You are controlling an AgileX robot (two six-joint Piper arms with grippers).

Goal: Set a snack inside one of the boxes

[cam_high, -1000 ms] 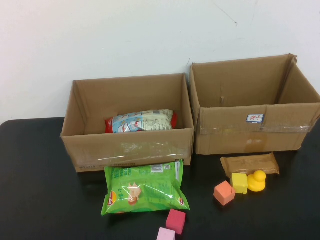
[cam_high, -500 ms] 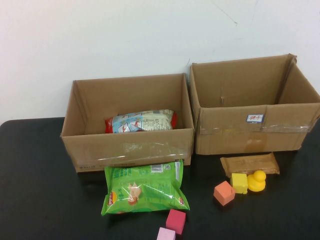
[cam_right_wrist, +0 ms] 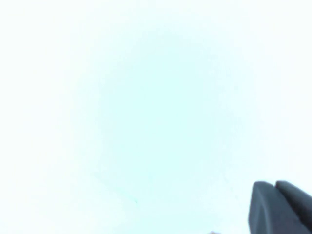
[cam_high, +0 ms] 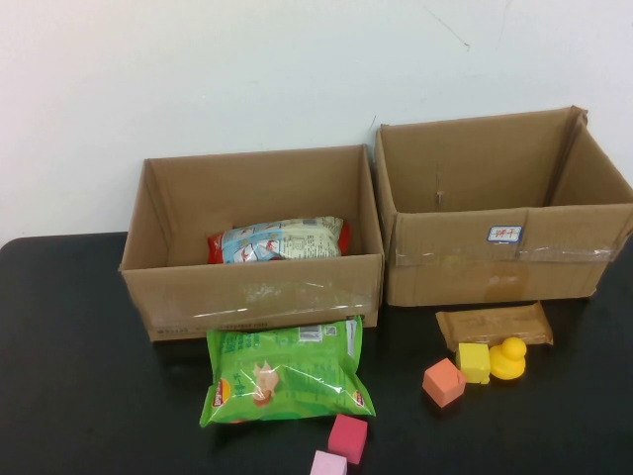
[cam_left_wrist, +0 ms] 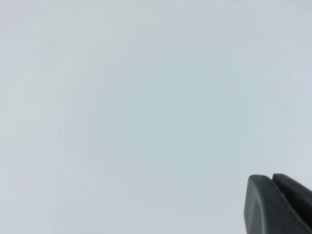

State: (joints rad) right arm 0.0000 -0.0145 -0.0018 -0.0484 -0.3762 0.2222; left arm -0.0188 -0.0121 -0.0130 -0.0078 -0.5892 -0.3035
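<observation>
High view: green snack bag (cam_high: 287,371) before left box (cam_high: 252,287); left gripper (cam_left_wrist: 278,202), right gripper (cam_right_wrist: 280,207) clenched, empty

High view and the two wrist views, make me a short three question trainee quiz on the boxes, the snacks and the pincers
1. True or false: the left cardboard box already holds a white and blue snack bag.
2. Which thing leans on that box's front wall? A) green crisp bag B) brown wrapped bar C) yellow rubber duck
3. Fill in: the left pincer and the right pincer, each seen only in its own wrist view against the pale wall and absent from the high view, are both ____.

Key
1. True.
2. A; the bar lies before the right cardboard box, beside the duck.
3. Shut, holding nothing.
</observation>
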